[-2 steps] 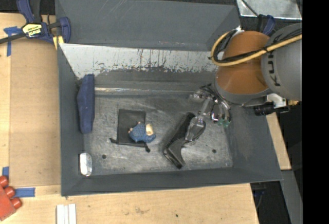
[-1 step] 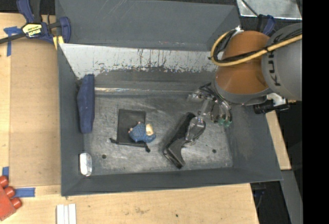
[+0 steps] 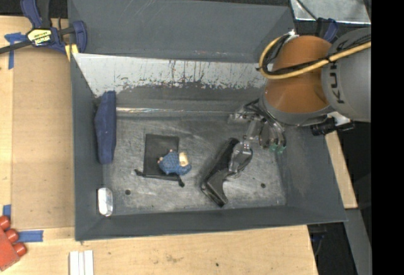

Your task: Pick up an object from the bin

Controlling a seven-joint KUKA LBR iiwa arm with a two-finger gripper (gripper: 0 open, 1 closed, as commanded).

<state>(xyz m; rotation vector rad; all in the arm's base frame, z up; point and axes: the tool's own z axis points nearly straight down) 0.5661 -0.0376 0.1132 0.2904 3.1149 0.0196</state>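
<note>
Hanging low over the right half of the grey metal bin [image 3: 183, 31], the gripper [image 3: 240, 160] sits at the upper end of a black angled piece [image 3: 216, 180]. This piece is a long bar with a short bent foot, and it lies slantwise on the floor right of centre. The gripper seems to touch the bar's upper end, but whether it is open or closed on it cannot be told from this view. Above it, the wrist's orange cover [image 3: 297, 75] hides part of the bin's right wall.

Left of the bar and apart from it, a flat black square [image 3: 158, 147] lies on the floor, with a small blue and cream toy figure [image 3: 173, 163] on its lower right corner. A long blue pouch-like thing [image 3: 105, 125] lies along the left wall. A small silvery packet [image 3: 105, 201] lies in the near left corner.
</note>
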